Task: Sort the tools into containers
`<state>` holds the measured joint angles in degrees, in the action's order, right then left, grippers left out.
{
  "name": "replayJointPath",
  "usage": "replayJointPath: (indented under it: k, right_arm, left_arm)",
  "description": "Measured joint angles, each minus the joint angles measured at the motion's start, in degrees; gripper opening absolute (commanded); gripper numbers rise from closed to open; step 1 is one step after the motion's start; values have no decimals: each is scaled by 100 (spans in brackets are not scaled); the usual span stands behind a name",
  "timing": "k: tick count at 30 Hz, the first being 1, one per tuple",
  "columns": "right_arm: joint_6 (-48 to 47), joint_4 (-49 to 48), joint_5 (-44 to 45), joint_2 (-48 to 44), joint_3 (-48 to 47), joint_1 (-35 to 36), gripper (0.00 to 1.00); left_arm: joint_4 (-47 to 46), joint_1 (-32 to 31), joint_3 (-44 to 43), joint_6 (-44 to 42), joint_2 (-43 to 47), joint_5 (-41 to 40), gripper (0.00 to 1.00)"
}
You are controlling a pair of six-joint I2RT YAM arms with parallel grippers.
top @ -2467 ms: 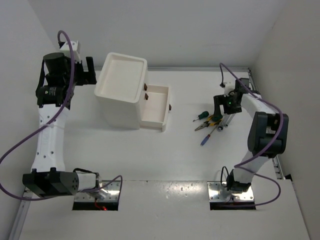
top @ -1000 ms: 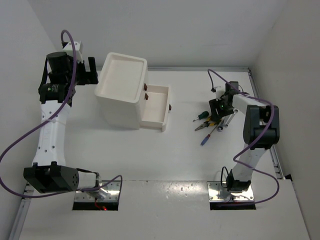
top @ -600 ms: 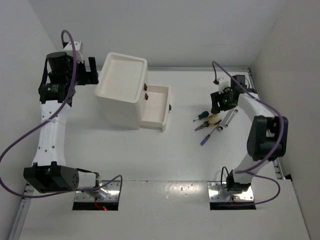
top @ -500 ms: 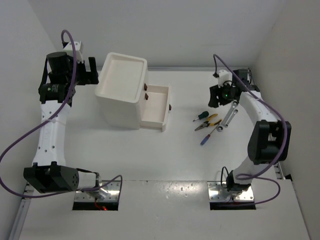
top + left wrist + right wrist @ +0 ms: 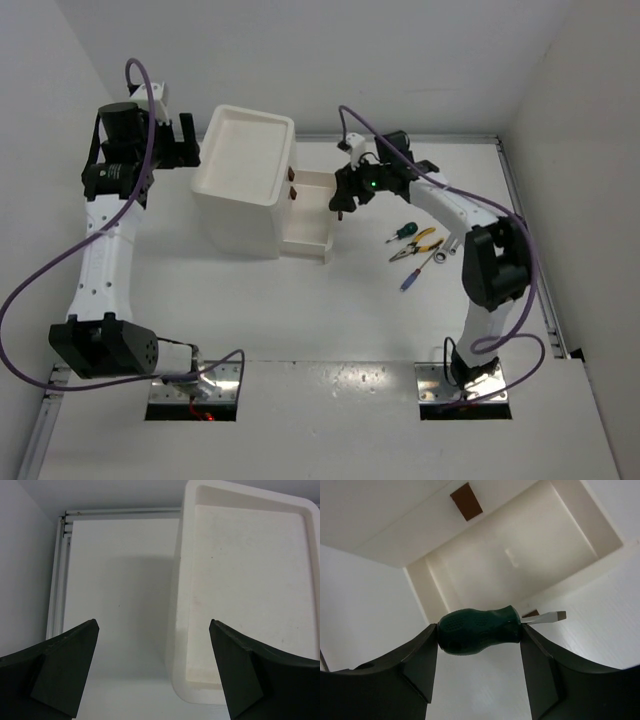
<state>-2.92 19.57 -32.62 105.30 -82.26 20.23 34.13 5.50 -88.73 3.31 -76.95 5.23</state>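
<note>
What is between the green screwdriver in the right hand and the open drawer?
Nothing visible does. The right hand grips the green screwdriver by the front edge of the open drawer, with only open air between them.

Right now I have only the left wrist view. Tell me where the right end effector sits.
Observer: The right end effector hangs at the front of the pulled-out bottom drawer of the drawer unit.
Operator: Report its load.
Observer: A green-handled screwdriver, clamped across the handle, with the open drawer behind it.
Operator: List the tools lying on the table.
Observer: Five: yellow-handled pliers, a blue-handled screwdriver, two wrenches and another green screwdriver, clustered right of the drawer.
</note>
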Motion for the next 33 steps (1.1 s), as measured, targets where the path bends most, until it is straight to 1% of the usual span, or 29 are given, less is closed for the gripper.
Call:
replayJointPath:
  k: [2,4,5,8,10,13,15,16,18,20,23,27,30,33]
  right_arm:
    - [39,-105,20,299,-238,140,23]
    - [59,-190,61,557,-409,219,30]
    - [68,-216,105,669,-457,258,36]
    - [98,-315,262,911,-511,369,39]
    - [107,-365,372,1010,-511,474,45]
    - [153,-437,459,1040,-511,647,53]
    - [195,-542,483,1040,-511,737,65]
    - [227,-579,498,1040,-511,776,75]
    - [267,-658,584,1034,-511,837,81]
    - [271,-708,721,994,-503,861,85]
    - [297,-713,946,761,-382,848,85]
    - [227,-680,1209,37,-63,693,85]
    - [39,-599,1432,-691,308,417,85]
    - [-131,-514,1873,-1342,789,7,85]
  left_arm:
    - [2,0,0,17,-33,4,100]
    - [-2,0,0,20,-42,4,100]
    - [0,0,0,22,-42,4,100]
    - [-4,0,0,22,-42,-17,100]
    - [-4,0,0,22,-42,-37,100]
    - [-15,0,11,22,-42,-50,100]
    - [-35,0,42,22,-42,-55,100]
    - [-35,0,59,22,-42,-55,100]
    - [-26,0,105,24,-42,-57,100]
    - [-26,0,127,24,-42,-57,100]
    - [-33,0,127,24,-42,-59,100]
    - [-31,0,129,24,-42,-57,100]
    - [-28,0,129,24,-42,-59,100]
    - [-31,0,129,24,-39,-59,100]
